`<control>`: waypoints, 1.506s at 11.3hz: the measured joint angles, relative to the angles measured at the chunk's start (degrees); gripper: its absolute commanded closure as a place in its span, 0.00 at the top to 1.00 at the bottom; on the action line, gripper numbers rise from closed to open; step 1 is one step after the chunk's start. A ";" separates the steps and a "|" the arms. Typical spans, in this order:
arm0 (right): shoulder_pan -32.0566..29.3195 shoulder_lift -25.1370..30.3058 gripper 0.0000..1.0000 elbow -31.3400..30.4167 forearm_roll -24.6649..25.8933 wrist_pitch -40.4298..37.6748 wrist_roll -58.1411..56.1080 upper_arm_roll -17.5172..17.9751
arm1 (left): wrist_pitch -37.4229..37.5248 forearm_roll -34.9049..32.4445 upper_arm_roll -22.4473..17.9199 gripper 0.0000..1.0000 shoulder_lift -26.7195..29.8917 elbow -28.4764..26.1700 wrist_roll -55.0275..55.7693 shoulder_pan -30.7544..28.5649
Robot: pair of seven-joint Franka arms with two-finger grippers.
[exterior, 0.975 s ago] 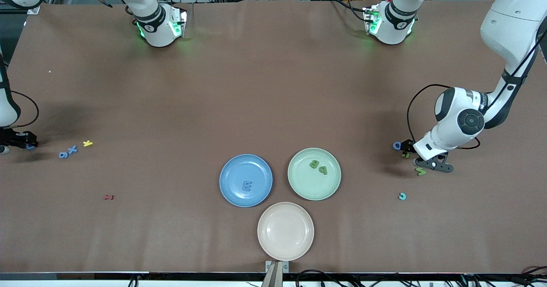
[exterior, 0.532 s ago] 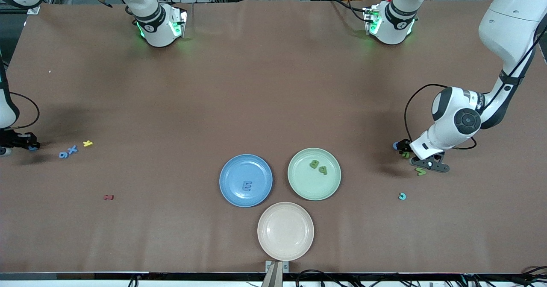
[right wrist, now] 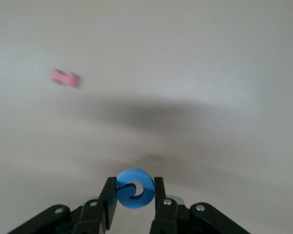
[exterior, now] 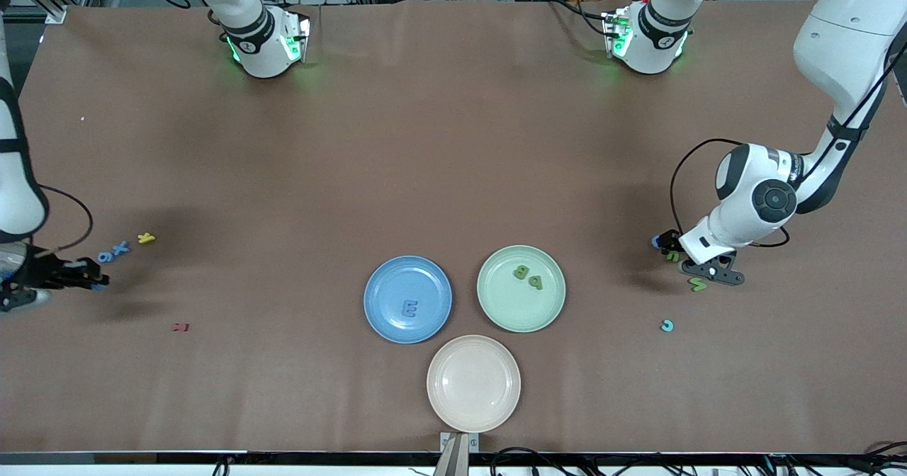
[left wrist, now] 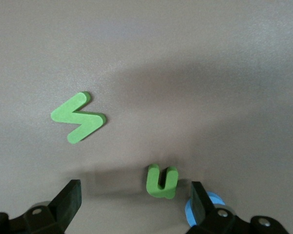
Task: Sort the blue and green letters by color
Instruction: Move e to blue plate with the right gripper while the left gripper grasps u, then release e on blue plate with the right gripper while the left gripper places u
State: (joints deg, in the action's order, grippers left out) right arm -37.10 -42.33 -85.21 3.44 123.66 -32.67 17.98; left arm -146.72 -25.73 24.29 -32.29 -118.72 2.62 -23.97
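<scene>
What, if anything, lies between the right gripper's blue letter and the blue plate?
Nothing visible blocks it. The right gripper is shut on a blue ring-shaped letter over bare table at the right arm's end. Only the small dark red letter lies toward the blue plate, flat and nearer the front camera.

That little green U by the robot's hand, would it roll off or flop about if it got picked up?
Probably neither. The green U lies flat with thick, blunt edges, so it likely stays put. It looks foamy and light, probably stiff. The open left hand straddles it.
</scene>
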 measured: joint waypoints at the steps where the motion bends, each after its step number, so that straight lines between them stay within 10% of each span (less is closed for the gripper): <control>1: 3.29 0.03 0.00 0.66 0.02 -1.31 6.44 0.29 | 0.00 0.00 0.00 0.85 -0.01 -0.07 0.00 -0.04; 8: 24.28 0.04 0.00 2.31 0.05 -3.25 52.49 0.48 | -0.42 0.00 0.00 0.75 0.06 -0.60 0.00 -0.12; 17: 45.00 -0.89 0.00 4.41 0.02 3.61 94.86 0.19 | -0.55 0.00 1.13 0.19 0.45 -0.97 6.58 1.05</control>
State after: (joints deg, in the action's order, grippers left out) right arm 7.90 -43.22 -80.81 3.46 127.27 62.20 18.17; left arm -147.27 -25.73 25.42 -31.84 -119.69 9.20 -22.92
